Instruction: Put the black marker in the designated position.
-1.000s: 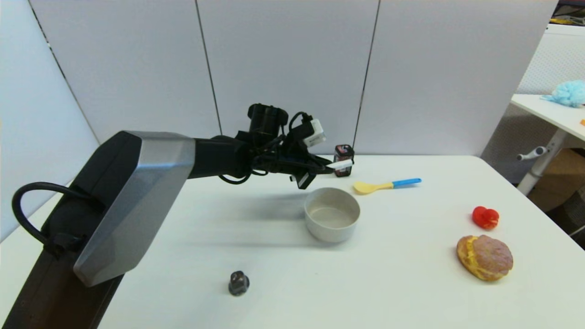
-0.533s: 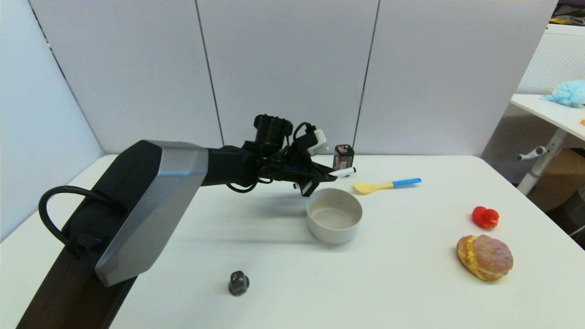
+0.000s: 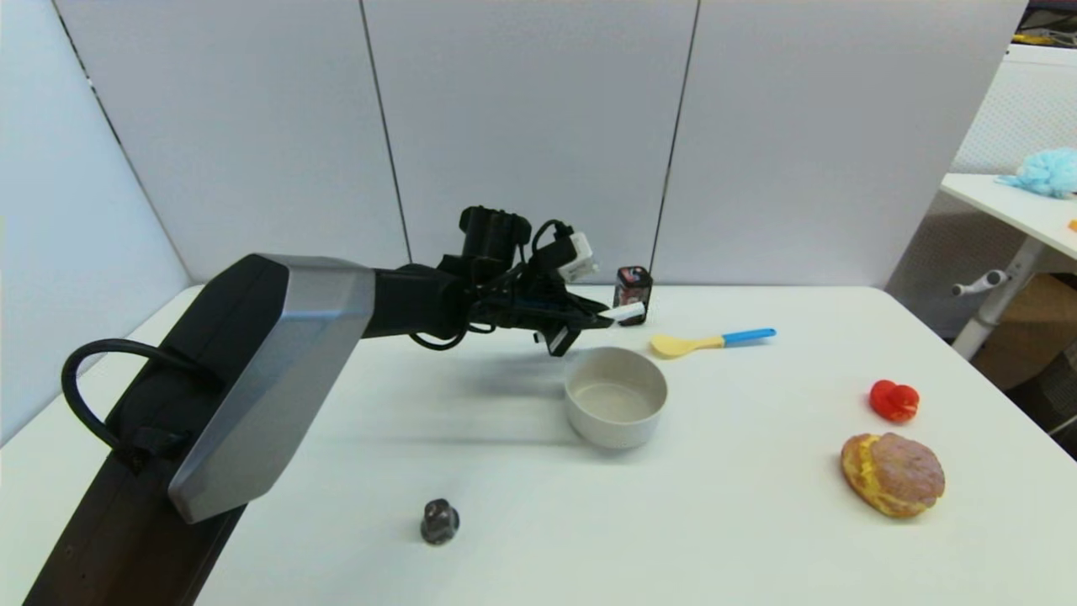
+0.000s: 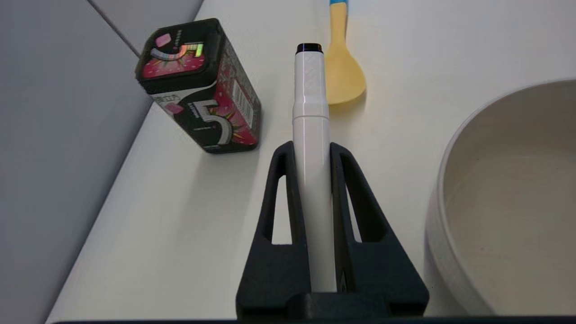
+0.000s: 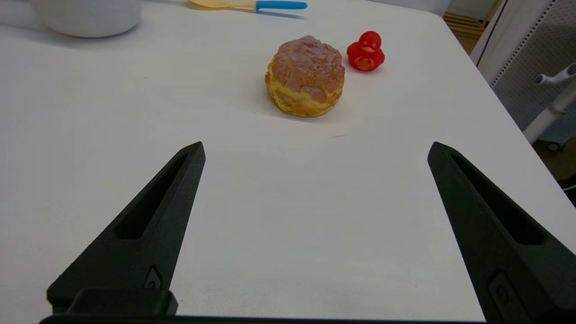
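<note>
Left gripper [image 4: 311, 148]: closed on the black marker [image 4: 309, 108], which runs lengthwise between the jaws and sticks out past the fingertips, dark cap foremost; carried clear above the white table [image 3: 757, 522].

Beside the marker's tip, toward the wall: chewing-gum box [image 4: 200, 87], upright.
Just beyond the tip: yellow spoon with blue handle [image 3: 709, 341], lying flat.
Below and to the gripper's other side: white bowl [image 3: 615, 396], nothing in it.
Well apart: small dark metal knob [image 3: 439, 520], cream puff [image 5: 305, 76], red rubber duck [image 5: 365, 51].

Right gripper [image 5: 310, 225]: parked low near the table's near edge, fingers spread wide, holding nothing.

Progress: pickup done; placing remains. No marked spot shows; the bowl seems likeliest.
</note>
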Tool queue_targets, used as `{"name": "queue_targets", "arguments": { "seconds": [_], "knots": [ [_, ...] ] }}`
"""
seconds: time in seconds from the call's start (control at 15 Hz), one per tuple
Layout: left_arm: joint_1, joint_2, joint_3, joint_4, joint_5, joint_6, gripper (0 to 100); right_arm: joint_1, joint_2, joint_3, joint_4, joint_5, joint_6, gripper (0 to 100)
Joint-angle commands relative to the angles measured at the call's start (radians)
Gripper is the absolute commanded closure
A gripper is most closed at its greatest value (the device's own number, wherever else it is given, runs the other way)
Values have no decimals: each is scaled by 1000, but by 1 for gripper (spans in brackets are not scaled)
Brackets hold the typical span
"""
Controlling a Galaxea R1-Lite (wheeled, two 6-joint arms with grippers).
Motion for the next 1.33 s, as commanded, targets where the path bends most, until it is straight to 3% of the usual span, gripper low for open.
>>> {"name": "queue_targets", "arguments": {
  "seconds": [0.07,0.33,0.47,0.6,0.73,0.8,0.87,1.07,1.33],
  "knots": [
    [8,-12,1,1,-4,14,0,0,1,0,0,1,-1,0],
    [12,-28,1,2,-4,15,0,0,1,0,0,1,-1,0],
    [68,-104,3,51,9,61,0,0,1,0,0,1,-1,0],
    [127,-229,23,194,36,123,0,0,1,0,0,1,-1,0],
    [183,-379,58,416,49,175,0,0,1,0,0,1,-1,0],
    [214,-492,106,550,76,193,0,0,1,0,0,1,-1,0],
    [232,-589,162,602,119,193,0,0,1,0,0,1,-1,0],
    [291,-891,412,605,196,153,0,0,1,0,0,1,-1,0],
    [318,-1371,894,507,200,-105,0,0,1,0,0,1,-1,0]
  ]
}}
